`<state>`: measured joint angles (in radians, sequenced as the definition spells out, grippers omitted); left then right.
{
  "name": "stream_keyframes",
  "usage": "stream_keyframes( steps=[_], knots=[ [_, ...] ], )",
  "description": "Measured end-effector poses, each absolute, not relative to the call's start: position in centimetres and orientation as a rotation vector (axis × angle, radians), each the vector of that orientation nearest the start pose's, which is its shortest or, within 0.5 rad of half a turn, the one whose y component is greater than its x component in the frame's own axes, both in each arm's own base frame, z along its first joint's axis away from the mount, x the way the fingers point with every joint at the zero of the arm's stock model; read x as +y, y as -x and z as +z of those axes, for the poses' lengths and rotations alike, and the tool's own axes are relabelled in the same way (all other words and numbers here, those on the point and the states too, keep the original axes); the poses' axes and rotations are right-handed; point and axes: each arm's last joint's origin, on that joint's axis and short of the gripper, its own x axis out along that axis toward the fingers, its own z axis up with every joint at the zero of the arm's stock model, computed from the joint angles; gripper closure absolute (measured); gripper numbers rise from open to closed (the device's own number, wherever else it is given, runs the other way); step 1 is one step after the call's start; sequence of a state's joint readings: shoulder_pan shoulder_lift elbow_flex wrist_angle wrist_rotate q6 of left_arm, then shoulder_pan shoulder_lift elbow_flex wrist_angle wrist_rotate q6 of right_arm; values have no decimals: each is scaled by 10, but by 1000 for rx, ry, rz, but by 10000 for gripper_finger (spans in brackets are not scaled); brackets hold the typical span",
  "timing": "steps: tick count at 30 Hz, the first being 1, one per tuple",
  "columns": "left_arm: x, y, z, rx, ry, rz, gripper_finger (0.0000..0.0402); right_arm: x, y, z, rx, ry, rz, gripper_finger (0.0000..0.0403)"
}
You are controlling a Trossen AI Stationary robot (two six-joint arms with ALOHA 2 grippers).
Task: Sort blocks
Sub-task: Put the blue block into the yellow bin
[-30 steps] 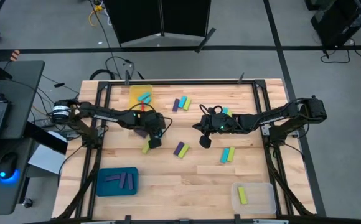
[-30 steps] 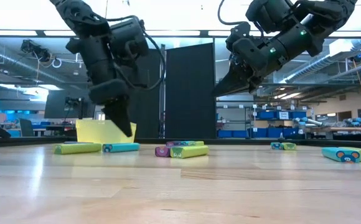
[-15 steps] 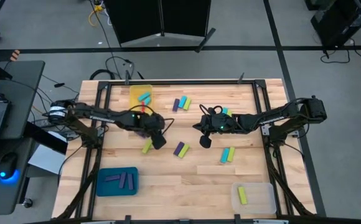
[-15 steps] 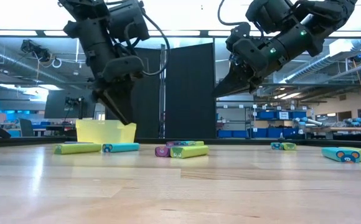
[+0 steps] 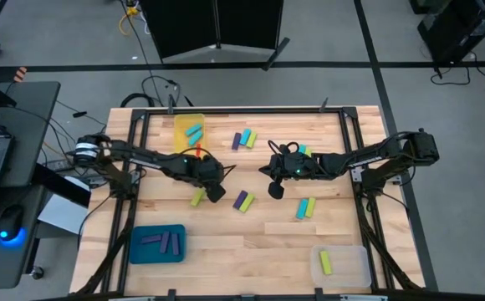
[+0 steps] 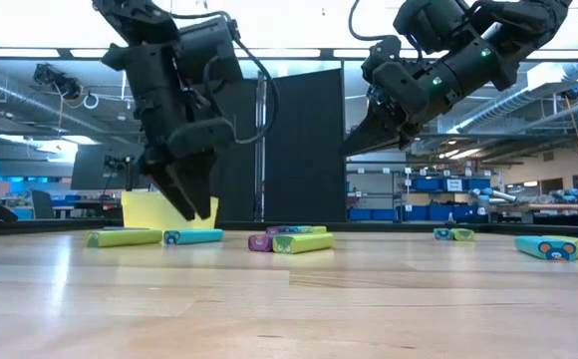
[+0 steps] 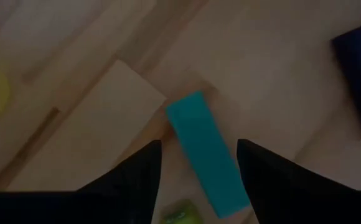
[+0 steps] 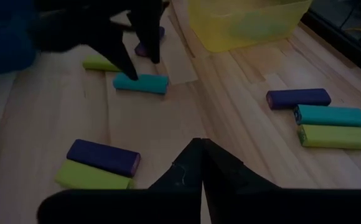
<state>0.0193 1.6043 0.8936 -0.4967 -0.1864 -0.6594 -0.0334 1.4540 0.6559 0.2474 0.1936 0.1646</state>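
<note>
Left gripper [image 7: 199,146]: fingers spread, 1 on each side of a cyan block [image 7: 202,163], low over the table [image 5: 226,251] and holding nothing.
Cyan block: 1, lying flat on the wood between the spread fingers; I cannot tell whether it touches either finger.
Just beside that block: 1 yellow-green block [image 8: 99,63] to one side and 1 purple block [image 8: 149,47] beyond the fingers.
Yellow tray [image 5: 179,124]: at the far edge of the table, near the left arm; at least 1 cyan block [image 5: 194,131] in it.
Far trio [image 5: 242,139]: 3 blocks side by side, 1 purple, 1 cyan, 1 yellow-green, next to the yellow tray.
Middle pair [image 5: 242,201]: 2 blocks touching, 1 purple and 1 yellow-green, between the 2 grippers.
Right gripper [image 8: 198,146]: fingers pressed together, holding nothing, hanging well above the middle of the table.
Pair under the right arm [image 5: 303,150]: small blocks, cyan and yellow-green, partly hidden; count not clear.
Near-right pair [image 5: 306,207]: 2 blocks, 1 cyan and 1 yellow-green, lying side by side.
Blue tray [image 5: 142,253]: near-left corner, 3 purple blocks [image 5: 165,242] inside.
Clear tray [image 5: 353,269]: near-right corner, 1 yellow-green block [image 5: 326,262] inside.
</note>
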Motion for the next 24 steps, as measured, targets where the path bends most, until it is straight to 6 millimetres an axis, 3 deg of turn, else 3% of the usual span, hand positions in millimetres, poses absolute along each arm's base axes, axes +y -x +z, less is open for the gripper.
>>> stream_keyframes(
  steps=[13, 16, 21, 24],
  knots=[
    [11, -297, 134, 1173, 426, 569, 192, -15, -285, 182, 531, -116, -265, 388],
    [11, -298, 136, 1165, 400, 547, 220, -12, -284, 182, 531, -120, -257, 388],
    [11, -301, 142, 1160, 273, 461, 302, -1, -277, 189, 546, -107, -249, 382],
    [13, -309, 151, 1143, 197, 422, 303, 3, -271, 196, 548, -84, -282, 386]
  ],
)
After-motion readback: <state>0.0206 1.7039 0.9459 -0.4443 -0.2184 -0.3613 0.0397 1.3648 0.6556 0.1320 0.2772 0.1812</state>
